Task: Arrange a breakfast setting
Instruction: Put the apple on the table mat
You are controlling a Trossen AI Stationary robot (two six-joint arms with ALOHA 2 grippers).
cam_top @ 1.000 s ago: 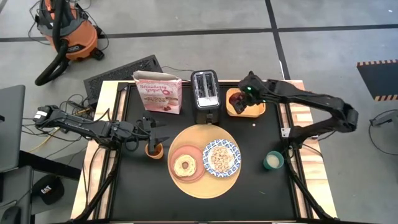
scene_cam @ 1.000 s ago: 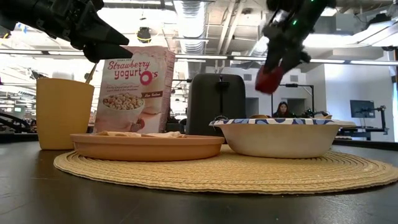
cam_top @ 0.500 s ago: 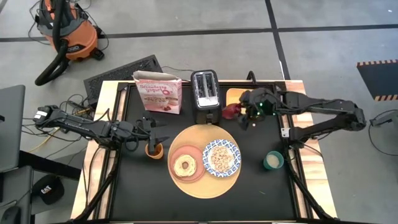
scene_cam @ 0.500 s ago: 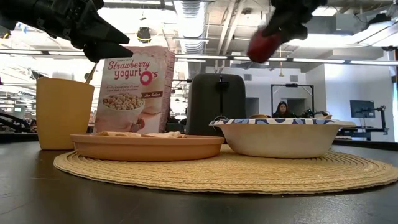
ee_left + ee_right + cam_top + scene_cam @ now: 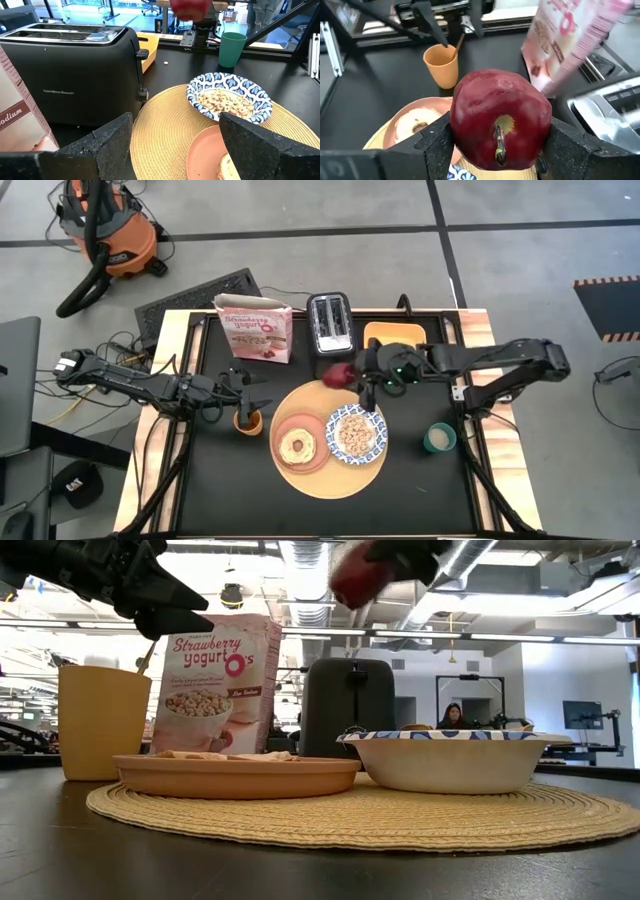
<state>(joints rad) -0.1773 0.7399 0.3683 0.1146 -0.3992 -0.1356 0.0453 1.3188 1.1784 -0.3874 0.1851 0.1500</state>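
A small red apple (image 5: 340,373) is in my right gripper (image 5: 350,376), in the air over the far rim of the round woven placemat (image 5: 330,477), beside the black toaster (image 5: 330,325). On the placemat lie the salmon-pink plate (image 5: 279,430) with round toasted bread (image 5: 297,445) and the blue-and-white dish (image 5: 377,430) with cereal (image 5: 355,434). My left gripper (image 5: 250,392) is open just above an orange cup (image 5: 247,421), left of the placemat. A slim golden spoon (image 5: 458,42) stands in that cup. My right gripper pinches the apple's two opposite sides (image 5: 457,125) between its two fingers (image 5: 432,142). The fingers come slanting down from the table's right side. The apple's stem end (image 5: 498,135) faces the wrist. The apple is lifted clear of the placemat and the table.
A cereal box (image 5: 255,328) stands left of the toaster. A yellow rectangular tray (image 5: 392,335) lies at the far right. A green cup (image 5: 438,438) stands right of the placemat. Bare black table lies near the front edge.
My right gripper has carried the apple up off the yellow tray and toward the table's left, past the toaster's right side, to above the placemat's far rim. It has stayed shut on the apple throughout.
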